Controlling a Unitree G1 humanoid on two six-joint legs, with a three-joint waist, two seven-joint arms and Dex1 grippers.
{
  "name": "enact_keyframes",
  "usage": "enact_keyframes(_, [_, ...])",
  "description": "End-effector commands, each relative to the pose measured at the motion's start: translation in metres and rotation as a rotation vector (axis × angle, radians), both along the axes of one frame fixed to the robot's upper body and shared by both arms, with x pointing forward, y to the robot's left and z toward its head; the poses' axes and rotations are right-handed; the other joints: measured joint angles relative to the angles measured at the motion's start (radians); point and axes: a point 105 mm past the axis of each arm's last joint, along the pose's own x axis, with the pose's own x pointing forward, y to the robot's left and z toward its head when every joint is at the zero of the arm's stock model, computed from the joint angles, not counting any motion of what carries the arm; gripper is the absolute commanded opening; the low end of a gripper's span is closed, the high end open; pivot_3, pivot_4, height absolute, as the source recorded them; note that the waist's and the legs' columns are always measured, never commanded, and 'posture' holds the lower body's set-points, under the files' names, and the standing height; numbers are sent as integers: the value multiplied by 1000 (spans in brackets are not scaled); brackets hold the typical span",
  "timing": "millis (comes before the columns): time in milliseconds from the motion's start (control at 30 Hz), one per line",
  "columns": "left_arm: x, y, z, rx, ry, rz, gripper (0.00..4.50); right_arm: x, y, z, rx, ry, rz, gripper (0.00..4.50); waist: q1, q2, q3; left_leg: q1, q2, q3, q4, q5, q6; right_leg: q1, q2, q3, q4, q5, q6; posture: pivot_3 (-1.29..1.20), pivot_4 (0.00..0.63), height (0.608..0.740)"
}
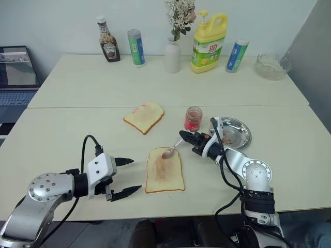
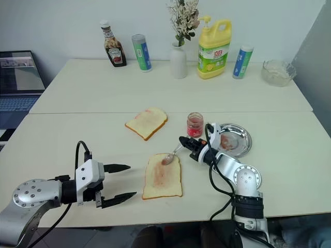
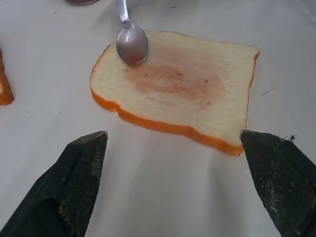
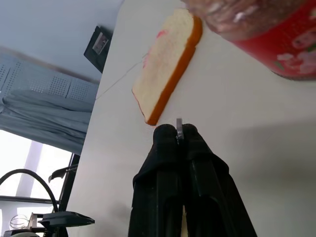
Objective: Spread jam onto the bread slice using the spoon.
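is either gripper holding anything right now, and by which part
The right gripper is shut on the spoon, pinching the end of its thin handle. The left gripper is open and holds nothing.

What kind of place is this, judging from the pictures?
Probably an office or lab arranged as a makeshift kitchen: plain white tables pushed together, a laptop at the side, and a ketchup bottle beside a dish soap jug.

Jam jar [image 4: 276, 34] cut off by frame edge; laptop [image 1: 18, 75] cropped.
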Motion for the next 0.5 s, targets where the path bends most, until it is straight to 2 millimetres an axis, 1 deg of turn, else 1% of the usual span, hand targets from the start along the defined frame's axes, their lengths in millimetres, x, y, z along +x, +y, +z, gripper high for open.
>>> enact_keyframes(33, [1, -2, 7, 8, -33, -16, 4500, -18, 0, -2, -19, -4, 52, 38, -1, 0, 0, 0, 0, 0, 0, 0, 0, 0, 0, 0, 0, 0, 0, 0, 150, 740])
enact_keyframes(233, [1, -4, 7, 4, -34, -17, 4500, -40, -5, 0, 4, 4, 95, 38, -1, 0, 0, 0, 0, 0, 0, 0, 0, 0, 0, 0, 0, 0, 0, 0, 150, 740])
enact_keyframes(300, [2, -5, 7, 3, -34, -20, 4500, -44, -6, 2, 10, 5, 106, 38, -1, 0, 0, 0, 0, 0, 0, 0, 0, 0, 0, 0, 0, 0, 0, 0, 150, 740])
enact_keyframes(367, [2, -5, 7, 3, -34, -23, 4500, -46, -8, 4, 17, 4, 109, 38, -1, 0, 0, 0, 0, 0, 0, 0, 0, 0, 0, 0, 0, 0, 0, 0, 150, 740])
enact_keyframes(400, [2, -5, 7, 5, -34, -24, 4500, -46, -9, 10, 31, -10, 108, 38, -1, 0, 0, 0, 0, 0, 0, 0, 0, 0, 0, 0, 0, 0, 0, 0, 150, 740])
enact_keyframes(500, [2, -4, 8, 14, -36, -26, 4500, -38, -7, 21, 57, -35, 93, 38, -1, 0, 0, 0, 0, 0, 0, 0, 0, 0, 0, 0, 0, -1, 1, 0, 150, 740])
